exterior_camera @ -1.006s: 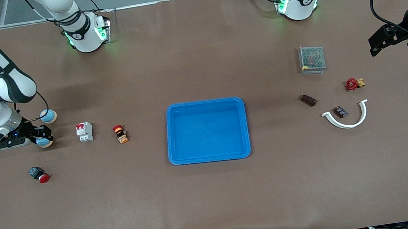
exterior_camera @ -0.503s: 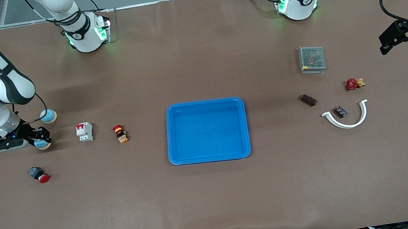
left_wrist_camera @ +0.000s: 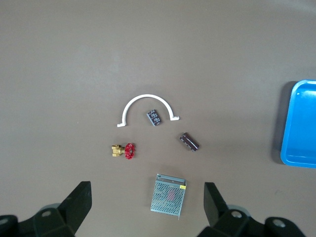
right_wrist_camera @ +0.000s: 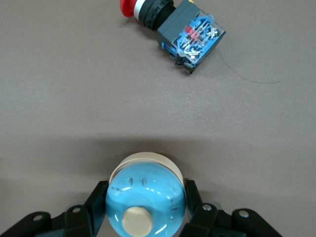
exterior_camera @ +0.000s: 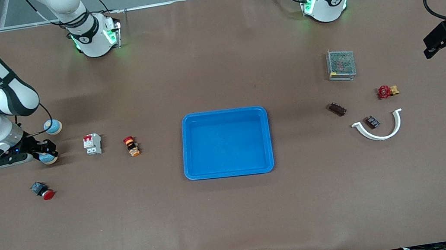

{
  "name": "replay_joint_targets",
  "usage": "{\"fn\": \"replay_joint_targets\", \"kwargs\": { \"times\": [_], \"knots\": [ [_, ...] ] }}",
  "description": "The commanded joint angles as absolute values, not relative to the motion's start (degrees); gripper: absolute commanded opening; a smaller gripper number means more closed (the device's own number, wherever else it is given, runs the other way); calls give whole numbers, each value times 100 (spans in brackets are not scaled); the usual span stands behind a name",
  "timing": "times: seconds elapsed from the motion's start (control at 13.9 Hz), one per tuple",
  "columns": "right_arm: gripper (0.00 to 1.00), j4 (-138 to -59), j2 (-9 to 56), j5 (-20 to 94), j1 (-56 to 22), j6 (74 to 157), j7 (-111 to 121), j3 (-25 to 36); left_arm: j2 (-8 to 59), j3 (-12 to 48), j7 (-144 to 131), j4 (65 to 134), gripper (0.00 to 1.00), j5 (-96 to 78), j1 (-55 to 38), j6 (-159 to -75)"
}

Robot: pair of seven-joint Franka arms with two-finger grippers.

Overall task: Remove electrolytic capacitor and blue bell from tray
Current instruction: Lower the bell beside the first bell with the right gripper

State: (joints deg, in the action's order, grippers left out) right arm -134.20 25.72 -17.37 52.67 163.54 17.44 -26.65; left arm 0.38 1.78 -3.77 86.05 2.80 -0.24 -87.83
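bell (right_wrist_camera: 145, 195) | right gripper (exterior_camera: 44, 152) jaws clamped on it | left gripper (left_wrist_camera: 148, 210) jaws wide, empty

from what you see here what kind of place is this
Probably a robotics lab bench for sorting tests: a table under brown matting, a shallow blue plastic tray at its middle, and loose electrical parts like a metal mesh-cased power supply.

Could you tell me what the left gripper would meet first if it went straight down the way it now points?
Probably the bare brown table. The open left gripper hangs over the left arm's end; the metal mesh box lies closest to its line, though depth is unclear.
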Motion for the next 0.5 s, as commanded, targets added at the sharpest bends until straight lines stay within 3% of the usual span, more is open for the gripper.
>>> {"fn": "replay_joint_targets", "kwargs": {
  "times": [0.0,0.36,0.43],
  "knots": [
    [0,-13298,2654,-2039,5379,16321,1775,-2663,35,184,-273,8499,100,255,-35,-8570],
    [0,-13254,2698,-2039,5344,16321,1749,-2663,-123,185,-281,8736,100,194,0,-8613],
    [21,-13202,2750,-2030,5387,16321,1732,-2663,-132,185,-281,8745,100,167,70,-8665]
  ]
}}
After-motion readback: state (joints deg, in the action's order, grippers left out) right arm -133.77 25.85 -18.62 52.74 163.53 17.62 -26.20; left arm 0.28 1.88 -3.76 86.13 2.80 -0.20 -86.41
